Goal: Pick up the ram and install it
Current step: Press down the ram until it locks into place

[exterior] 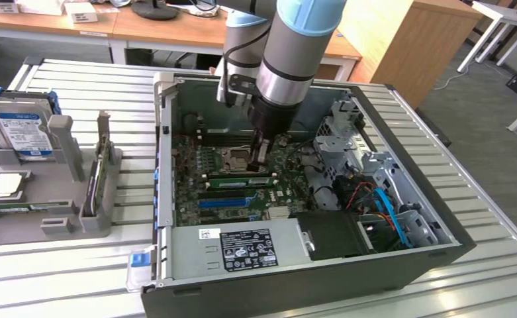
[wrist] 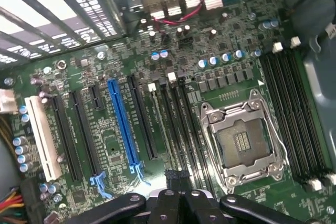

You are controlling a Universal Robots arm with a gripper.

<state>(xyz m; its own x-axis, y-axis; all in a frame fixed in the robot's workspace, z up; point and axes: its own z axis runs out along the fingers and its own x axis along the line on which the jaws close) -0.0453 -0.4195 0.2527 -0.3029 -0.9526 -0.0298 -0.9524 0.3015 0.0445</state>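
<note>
The ram (exterior: 240,180), a long green stick with a pale label, lies along a memory slot inside the open computer case (exterior: 165,165), just on the near side of the CPU socket (exterior: 236,158). My gripper (exterior: 259,164) reaches straight down over the ram's end nearest the exterior view's right. Its fingers are shut together, with the tips at or just above the ram's upper edge. In the wrist view the gripper (wrist: 176,178) sits closed over the dark memory slots (wrist: 176,124) beside the CPU socket (wrist: 244,142).
A blue expansion slot (exterior: 227,201) (wrist: 123,124) runs parallel to the ram. The power supply (exterior: 240,246) fills the case's near side; cables and a drive cage (exterior: 364,179) crowd the exterior view's right. A grey fixture (exterior: 55,225) outside holds a hard drive (exterior: 24,132) and an upright card (exterior: 99,165).
</note>
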